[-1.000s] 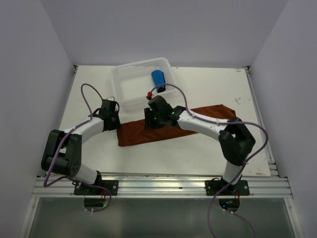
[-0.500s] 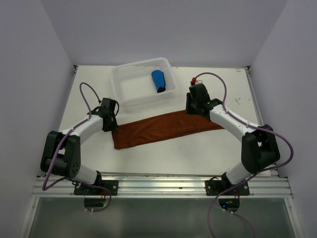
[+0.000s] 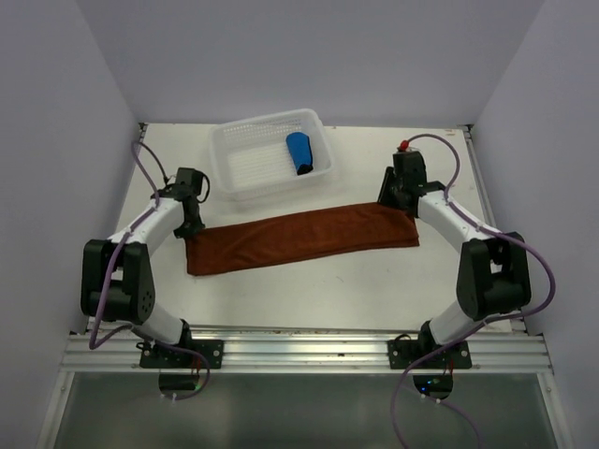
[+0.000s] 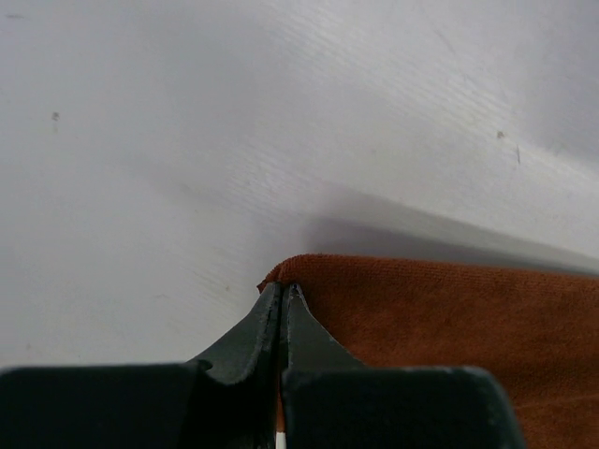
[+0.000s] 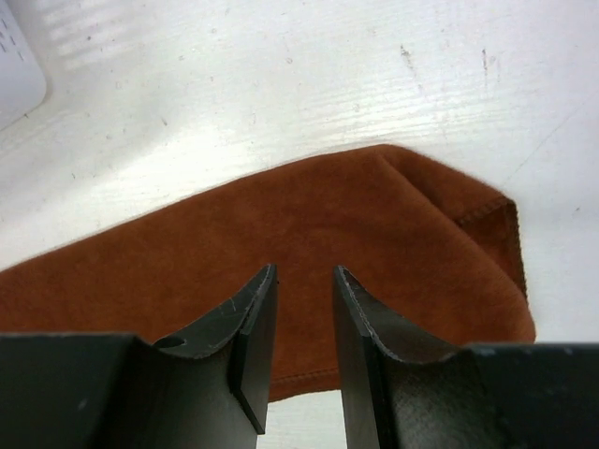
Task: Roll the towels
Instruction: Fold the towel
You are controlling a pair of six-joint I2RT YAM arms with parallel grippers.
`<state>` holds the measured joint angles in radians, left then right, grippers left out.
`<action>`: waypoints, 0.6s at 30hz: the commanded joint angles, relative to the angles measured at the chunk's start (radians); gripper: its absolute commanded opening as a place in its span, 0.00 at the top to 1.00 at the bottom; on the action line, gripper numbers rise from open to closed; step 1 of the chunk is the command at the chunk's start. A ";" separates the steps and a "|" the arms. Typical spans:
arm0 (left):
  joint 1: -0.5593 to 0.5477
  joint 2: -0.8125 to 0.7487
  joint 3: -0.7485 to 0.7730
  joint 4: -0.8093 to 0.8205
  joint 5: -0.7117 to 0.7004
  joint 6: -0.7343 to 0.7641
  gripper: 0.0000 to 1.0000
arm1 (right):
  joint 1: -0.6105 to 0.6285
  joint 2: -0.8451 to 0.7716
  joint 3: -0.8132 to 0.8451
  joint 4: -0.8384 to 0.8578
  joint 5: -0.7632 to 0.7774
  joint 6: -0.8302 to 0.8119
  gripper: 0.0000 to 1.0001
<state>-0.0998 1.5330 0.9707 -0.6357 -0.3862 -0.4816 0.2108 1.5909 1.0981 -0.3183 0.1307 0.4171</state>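
Left claw [image 4: 282,290] is fully closed and looks to have the corner of the rust-brown towel [image 3: 299,238] nipped between its tips. Right claw [image 5: 304,271] is part open and grips nothing, with its jaws hanging over the towel's other end.

The towel lies flat as a long strip just on the near side of the white basket [image 3: 248,164], sticking out past both of the basket's sides. We read the setup as the left claw dragging the whole towel to the left by its corner, and the free claw lined up to start the roll from the far end.

The blue towel [image 3: 299,152] is already a tight roll, sitting inside the basket against its right wall, so we judge it done.

The surface [image 3: 328,290] is white and faintly scuffed. Plain pale walls [image 3: 309,56] close off the side beyond the basket and both flanks. An aluminium rail [image 3: 309,341] carries both arm bases on the near side, well apart from the basket.
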 commanded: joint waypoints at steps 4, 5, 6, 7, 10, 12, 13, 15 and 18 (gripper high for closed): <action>0.089 0.087 0.155 -0.019 -0.129 0.092 1.00 | -0.001 0.021 -0.027 0.048 -0.043 -0.009 0.66; 0.098 0.098 0.166 -0.007 -0.153 0.100 1.00 | -0.002 0.024 -0.029 0.048 -0.046 -0.012 0.66; 0.112 0.110 0.181 0.005 -0.155 0.112 1.00 | -0.002 0.027 -0.027 0.045 -0.049 -0.014 0.66; 0.135 0.133 0.190 0.014 -0.151 0.123 1.00 | -0.004 0.027 -0.026 0.044 -0.051 -0.014 0.66; 0.170 0.188 0.244 0.037 -0.141 0.144 1.00 | -0.002 0.027 -0.029 0.039 -0.054 -0.014 0.66; 0.176 0.216 0.278 0.062 -0.137 0.161 1.00 | -0.004 0.027 -0.029 0.038 -0.059 -0.014 0.66; 0.176 0.243 0.290 0.067 -0.135 0.164 1.00 | -0.002 0.027 -0.029 0.038 -0.060 -0.014 0.66; 0.178 0.281 0.328 0.059 -0.122 0.164 1.00 | -0.004 0.029 -0.024 0.036 -0.065 -0.014 0.66; 0.178 0.282 0.341 0.048 -0.114 0.153 0.76 | -0.004 0.027 -0.018 0.025 -0.068 -0.015 0.66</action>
<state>0.0761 1.8191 1.2663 -0.6144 -0.4885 -0.3412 0.2100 1.6188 1.0718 -0.3061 0.0826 0.4164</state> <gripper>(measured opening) 0.186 0.343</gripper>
